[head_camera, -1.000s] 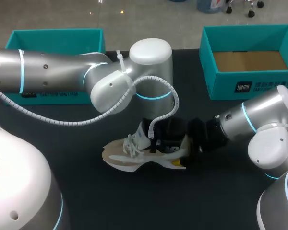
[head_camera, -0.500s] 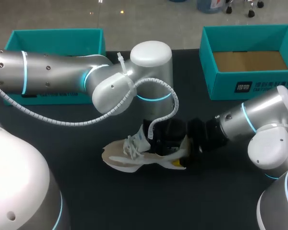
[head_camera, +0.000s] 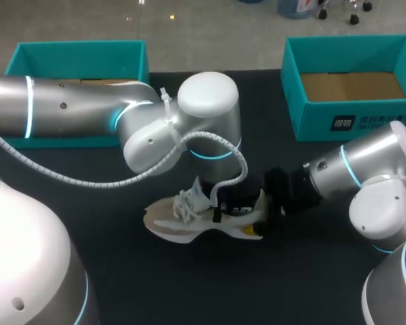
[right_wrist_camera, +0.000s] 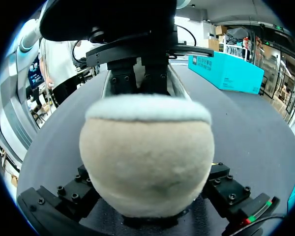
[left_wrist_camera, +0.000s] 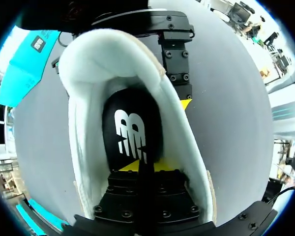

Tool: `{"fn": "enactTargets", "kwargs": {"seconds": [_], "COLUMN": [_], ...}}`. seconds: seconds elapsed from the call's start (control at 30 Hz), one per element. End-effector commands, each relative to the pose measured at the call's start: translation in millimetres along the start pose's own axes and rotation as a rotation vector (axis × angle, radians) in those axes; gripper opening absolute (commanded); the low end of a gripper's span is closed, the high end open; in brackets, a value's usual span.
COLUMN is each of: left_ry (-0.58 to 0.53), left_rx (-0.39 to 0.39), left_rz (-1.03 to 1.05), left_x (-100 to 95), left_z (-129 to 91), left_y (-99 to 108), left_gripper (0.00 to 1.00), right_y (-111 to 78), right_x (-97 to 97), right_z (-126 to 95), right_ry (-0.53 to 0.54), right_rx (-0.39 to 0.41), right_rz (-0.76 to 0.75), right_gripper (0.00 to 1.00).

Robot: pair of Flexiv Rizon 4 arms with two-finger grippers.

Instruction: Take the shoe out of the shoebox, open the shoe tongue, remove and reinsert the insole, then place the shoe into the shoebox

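Shoe lies on the bench, toe toward its left edge, heel clamped by the right gripper, while the closed left gripper stands in its opening, tips on the insole directly beneath.

I see a beige and cream shoe with white laces mid-frame on the black table. Its insole is black with a white logo. The upper-left shoebox is teal. So is the upper-right shoebox, brown inside. My left arm and right arm are silver with light-blue rings.
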State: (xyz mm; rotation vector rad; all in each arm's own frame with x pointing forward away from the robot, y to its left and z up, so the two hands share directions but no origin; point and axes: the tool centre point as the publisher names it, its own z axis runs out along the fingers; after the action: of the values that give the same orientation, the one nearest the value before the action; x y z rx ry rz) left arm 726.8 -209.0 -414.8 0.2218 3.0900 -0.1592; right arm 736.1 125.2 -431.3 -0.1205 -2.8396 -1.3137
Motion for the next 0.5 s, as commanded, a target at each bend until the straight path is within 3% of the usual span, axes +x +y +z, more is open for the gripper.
{"fn": "enactTargets", "kwargs": {"seconds": [0.03,0.27,0.5], "left_ry": [-0.070,-0.144,-0.174], "left_rx": [0.003,-0.006,0.029], "left_rz": [-0.015,-0.069,-0.110], "left_x": [4.6,4.9,2.3], "left_z": [36.1,27.3,1.6], "left_y": [4.2,5.5,12.7], "left_gripper": [0.00,0.00,0.00], "right_y": [-3.5,-3.5,-3.5], "right_x": [1.3,1.3,1.3], "right_z": [3.6,3.6,3.6], "right_ry": [-0.001,-0.001,-0.001], "right_rx": [0.004,0.004,0.004], "right_rz": [0.001,0.001,0.001], "right_gripper": [0.00,0.00,0.00]}}
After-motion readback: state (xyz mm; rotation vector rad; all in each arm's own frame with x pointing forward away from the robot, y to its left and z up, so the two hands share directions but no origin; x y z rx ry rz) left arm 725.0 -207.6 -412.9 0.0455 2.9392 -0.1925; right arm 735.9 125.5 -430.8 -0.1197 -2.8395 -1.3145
